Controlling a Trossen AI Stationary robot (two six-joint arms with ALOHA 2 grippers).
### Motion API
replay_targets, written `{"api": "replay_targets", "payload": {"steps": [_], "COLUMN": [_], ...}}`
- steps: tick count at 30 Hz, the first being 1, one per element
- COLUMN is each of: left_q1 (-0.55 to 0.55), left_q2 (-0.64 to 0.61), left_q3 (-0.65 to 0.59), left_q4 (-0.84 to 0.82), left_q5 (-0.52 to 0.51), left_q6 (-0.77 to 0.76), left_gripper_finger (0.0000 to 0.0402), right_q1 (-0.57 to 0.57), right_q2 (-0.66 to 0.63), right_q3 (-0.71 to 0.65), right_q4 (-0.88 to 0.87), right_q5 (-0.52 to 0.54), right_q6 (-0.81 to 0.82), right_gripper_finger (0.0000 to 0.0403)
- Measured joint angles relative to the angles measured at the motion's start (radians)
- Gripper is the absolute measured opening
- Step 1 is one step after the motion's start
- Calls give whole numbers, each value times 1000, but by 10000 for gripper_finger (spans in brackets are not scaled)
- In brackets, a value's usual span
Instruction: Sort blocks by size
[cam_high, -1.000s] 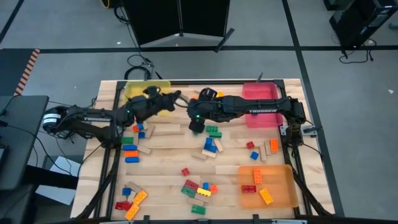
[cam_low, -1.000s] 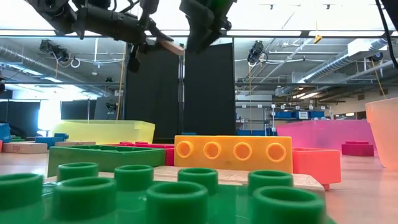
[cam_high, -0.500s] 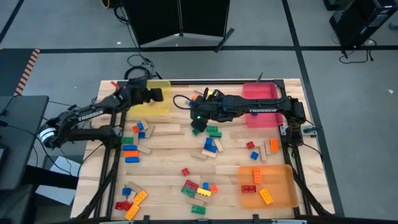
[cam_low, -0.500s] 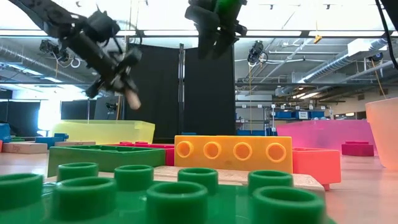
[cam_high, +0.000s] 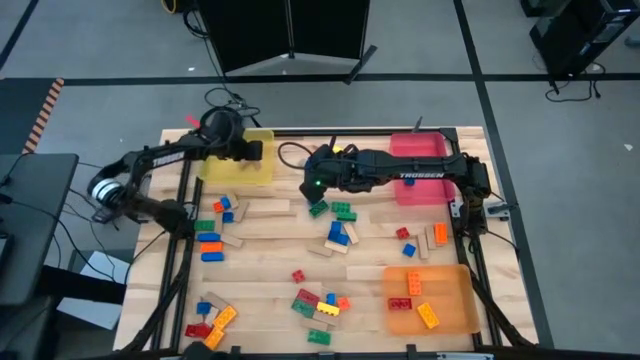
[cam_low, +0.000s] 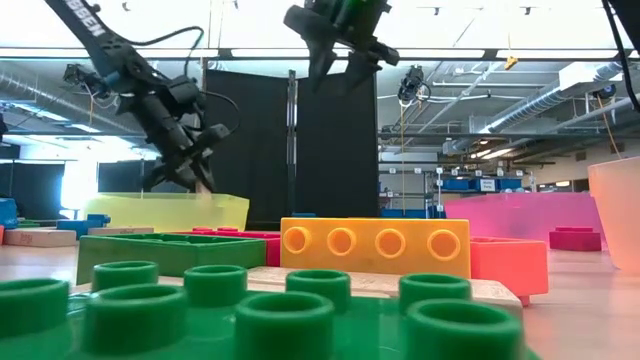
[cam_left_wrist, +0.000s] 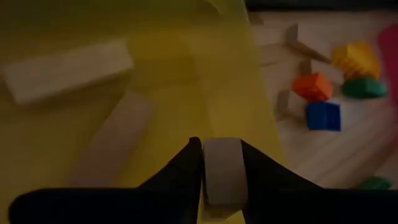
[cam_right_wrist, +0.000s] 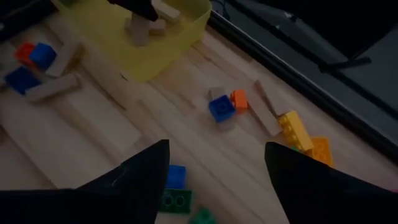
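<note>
Wooden block (cam_left_wrist: 222, 171) between left tool (cam_left_wrist: 222, 163) fingers

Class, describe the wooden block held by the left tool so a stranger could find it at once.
Start at the yellow tray in the table's far left corner. The left tool hangs over it, pinching a tan wooden block. Unlike the other wooden blocks lying flat in the tray, it sits between the fingers.

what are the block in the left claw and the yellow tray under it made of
The block between the left claw's fingers looks like plain, unfinished wood: pale tan, matte, no studs. The yellow tray looks like translucent plastic: the table's edge and other tan blocks show through its tinted wall in the left wrist view.
</note>
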Motion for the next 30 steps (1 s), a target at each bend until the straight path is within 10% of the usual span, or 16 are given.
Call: {"api": "replay_targets", "payload": {"steps": [19,30], "left_q1": [2,-21], "left_q2": [51,-176], "left_q3": [108,108], "left_q4": [-62,-229], "left_q5": [-117,-98], "left_q6": [179,185], "left_gripper_finger": [107,108], "right_q1": [16,58], "right_q2": [2,1], "right_q3": [0,-34], "right_q4": [-5,-85], "right_q5": [0,39], "right_q6": [130,91], "right_gripper_finger": [268,244]}}
